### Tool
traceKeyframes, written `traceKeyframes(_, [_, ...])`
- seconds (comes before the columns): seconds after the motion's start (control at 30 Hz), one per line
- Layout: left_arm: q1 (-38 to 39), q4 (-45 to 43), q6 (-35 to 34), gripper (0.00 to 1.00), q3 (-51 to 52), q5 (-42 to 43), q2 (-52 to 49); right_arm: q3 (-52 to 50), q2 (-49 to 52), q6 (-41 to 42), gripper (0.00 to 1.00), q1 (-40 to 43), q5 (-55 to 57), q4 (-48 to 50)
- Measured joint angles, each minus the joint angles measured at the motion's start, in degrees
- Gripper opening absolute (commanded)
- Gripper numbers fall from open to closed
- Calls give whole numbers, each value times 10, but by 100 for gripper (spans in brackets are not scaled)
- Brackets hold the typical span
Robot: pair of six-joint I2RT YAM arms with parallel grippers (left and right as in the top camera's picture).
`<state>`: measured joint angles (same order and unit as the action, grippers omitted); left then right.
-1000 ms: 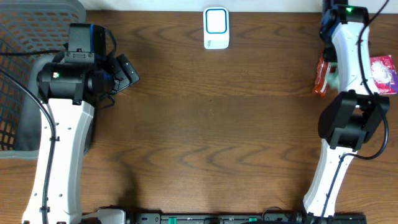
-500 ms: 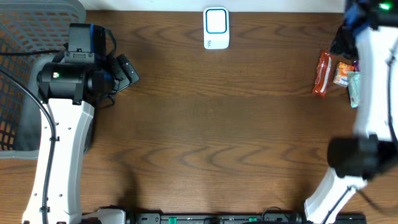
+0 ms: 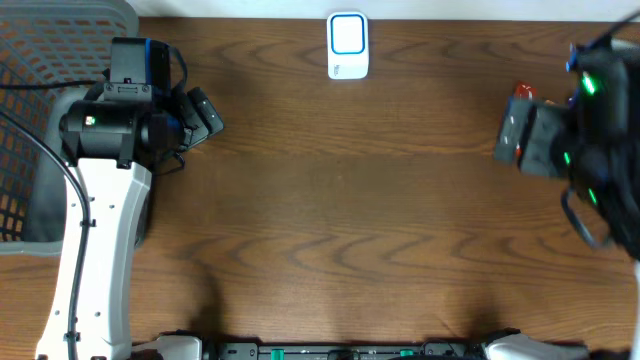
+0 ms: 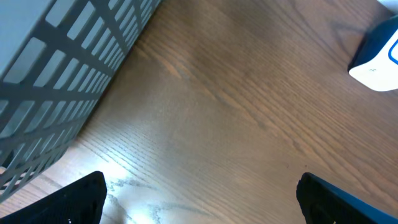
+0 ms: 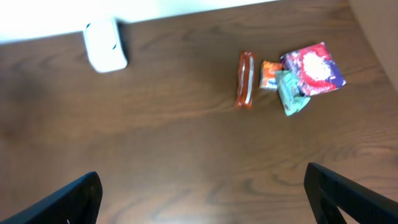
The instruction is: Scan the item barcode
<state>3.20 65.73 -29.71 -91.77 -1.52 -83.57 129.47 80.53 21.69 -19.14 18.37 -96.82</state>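
Right gripper has lifted clear, spread wide and empty; snack packets lie on the tabletop at its two o'clock, scanner at eleven o'clock, the teal packet already picked and put back down; left gripper idles spread too

The left pincer and right pincer both gape wide, empty.
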Motion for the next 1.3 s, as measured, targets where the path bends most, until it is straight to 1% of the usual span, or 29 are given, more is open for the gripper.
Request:
traceKeyframes(0.1, [0, 0, 0, 98, 0, 0, 0, -43, -58, -5, 99, -22, -10, -3])
traceKeyframes(0.2, [0, 0, 0, 98, 0, 0, 0, -83, -103, -9, 99, -24, -12, -3])
traceKeyframes(0.37, [0, 0, 0, 98, 0, 0, 0, -116, -147, -11, 99, -24, -66, -4])
traceKeyframes(0.63, [0, 0, 0, 98, 0, 0, 0, -119, -168, -12, 99, -24, -115, -3])
traceKeyframes(1.2, [0, 0, 0, 98, 0, 0, 0, -119, -168, -14, 99, -24, -123, -3])
traceKeyframes(1.3, [0, 0, 0, 98, 0, 0, 0, -127, -170, -26, 99, -24, -123, -3])
